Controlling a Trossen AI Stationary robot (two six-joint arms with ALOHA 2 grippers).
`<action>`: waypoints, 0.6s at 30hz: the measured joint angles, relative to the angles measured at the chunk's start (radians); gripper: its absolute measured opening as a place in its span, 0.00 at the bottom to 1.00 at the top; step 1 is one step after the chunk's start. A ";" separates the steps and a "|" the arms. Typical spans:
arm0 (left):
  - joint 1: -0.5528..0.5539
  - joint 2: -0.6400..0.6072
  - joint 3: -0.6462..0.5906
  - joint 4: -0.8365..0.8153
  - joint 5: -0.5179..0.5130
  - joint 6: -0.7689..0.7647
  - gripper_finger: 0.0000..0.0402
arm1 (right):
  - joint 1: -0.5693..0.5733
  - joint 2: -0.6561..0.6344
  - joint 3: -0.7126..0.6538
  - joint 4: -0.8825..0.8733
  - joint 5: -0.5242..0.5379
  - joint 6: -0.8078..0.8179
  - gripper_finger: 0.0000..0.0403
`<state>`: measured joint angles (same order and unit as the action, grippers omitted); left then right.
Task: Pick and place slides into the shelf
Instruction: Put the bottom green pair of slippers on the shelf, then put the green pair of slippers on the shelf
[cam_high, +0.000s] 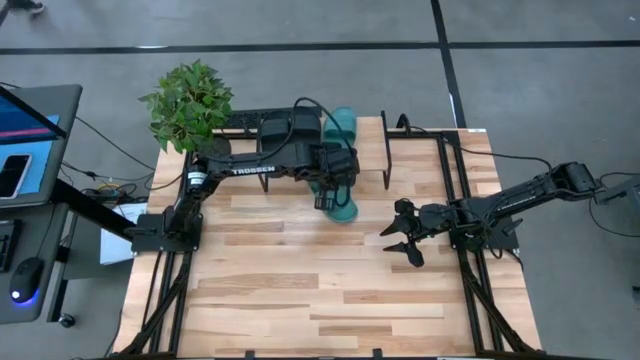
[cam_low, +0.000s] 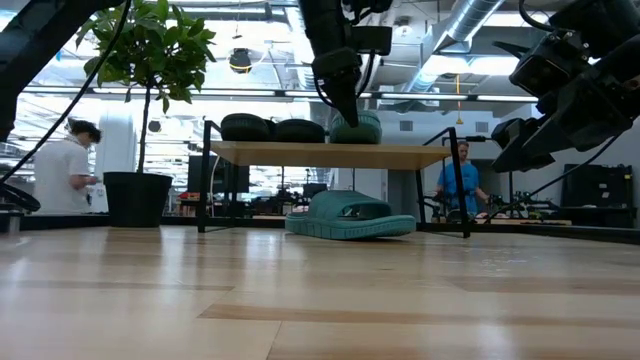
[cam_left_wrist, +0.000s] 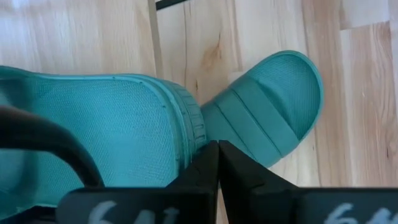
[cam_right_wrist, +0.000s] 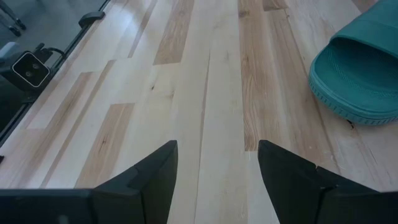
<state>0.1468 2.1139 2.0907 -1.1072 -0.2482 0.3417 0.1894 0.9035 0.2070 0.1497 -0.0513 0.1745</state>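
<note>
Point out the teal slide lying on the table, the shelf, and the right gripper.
teal slide on the table (cam_low: 350, 215), low view, on its strap.
shelf (cam_low: 330, 154), low view, front edge of the plank top.
right gripper (cam_high: 404, 238), high view, between the open jaws.

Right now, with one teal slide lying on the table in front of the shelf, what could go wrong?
The left pincer is shut just above the teal slide on the shelf; lifting away could nudge it off the shelf. The right pincer is open beside the teal slide on the table, which lies right by the shelf's frame, leaving cramped room to grasp it.
</note>
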 joint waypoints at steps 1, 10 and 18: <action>0.001 0.000 0.000 0.000 0.000 -0.004 0.00 | 0.000 0.000 0.000 0.000 0.000 0.000 0.53; -0.002 0.000 0.000 -0.041 0.043 -0.052 0.00 | 0.000 0.000 0.000 0.000 0.000 0.000 0.53; -0.013 0.000 0.000 -0.060 0.014 -0.092 0.04 | 0.000 0.000 0.000 0.000 0.000 0.000 0.53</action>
<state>0.1334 2.1136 2.0907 -1.1670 -0.2339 0.2501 0.1894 0.9035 0.2070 0.1497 -0.0513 0.1745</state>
